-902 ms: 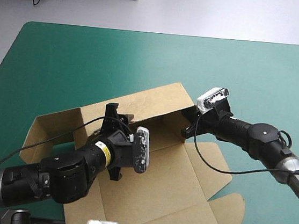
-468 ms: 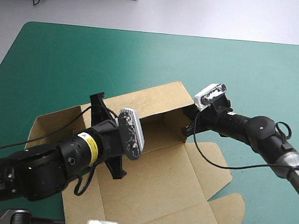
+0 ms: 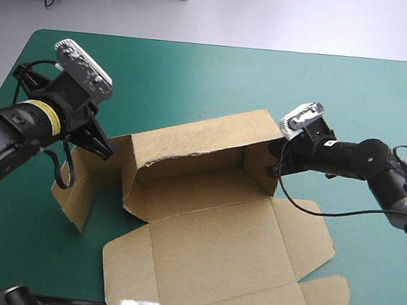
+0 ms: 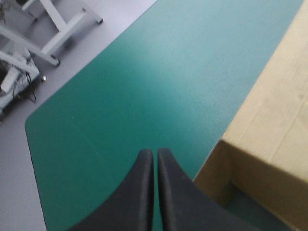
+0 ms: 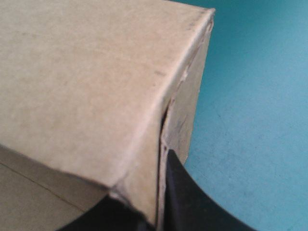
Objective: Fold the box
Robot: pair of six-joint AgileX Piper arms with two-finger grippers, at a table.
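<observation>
The brown box lies open in the middle of the table. Its rear wall and right end wall stand raised, while the lid panels lie flat toward the near edge. My right gripper is shut on the box's right end wall at the rear corner. In the right wrist view the board sits between the black fingers. My left gripper hangs at the box's left end, just outside it. Its fingers are shut with nothing in them, over bare teal-green cover with the box beside them.
A loose side flap stands on edge on the cover under the left arm. The front flaps reach close to the table's near edge. The table's far left corner and grey floor beyond it show ahead of the left gripper.
The left arm has swung from over the box's middle out to its left end, and its fingers have shut. The box has shifted a little to the right with its rear wall more upright.
</observation>
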